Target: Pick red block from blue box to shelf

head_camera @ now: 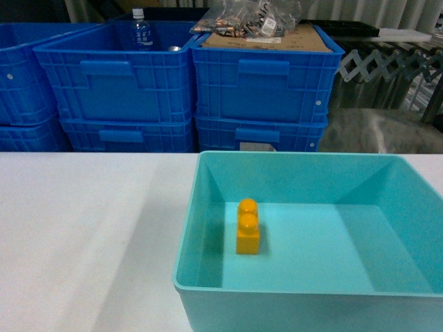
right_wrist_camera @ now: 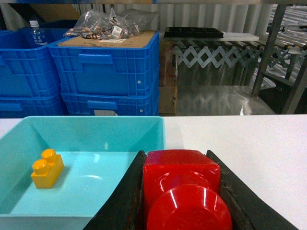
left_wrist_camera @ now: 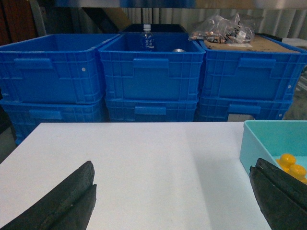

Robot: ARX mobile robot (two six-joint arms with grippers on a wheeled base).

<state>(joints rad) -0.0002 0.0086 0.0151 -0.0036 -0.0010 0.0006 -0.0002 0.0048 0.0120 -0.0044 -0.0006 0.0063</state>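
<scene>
White table point(head_camera: 83, 228) | right fingers point(right_wrist_camera: 120, 201) pinching red block point(right_wrist_camera: 182, 191) | blue box point(right_wrist_camera: 96, 125) just left | left fingers point(left_wrist_camera: 72, 201) spread

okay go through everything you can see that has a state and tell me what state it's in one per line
red block: gripped, out of the tub
right gripper: shut on the red block
left gripper: open, empty, above the white table
blue box: open-topped, holds only the yellow brick
yellow brick: upright on the box floor
water bottle: upright, capped, in a dark blue crate
</scene>
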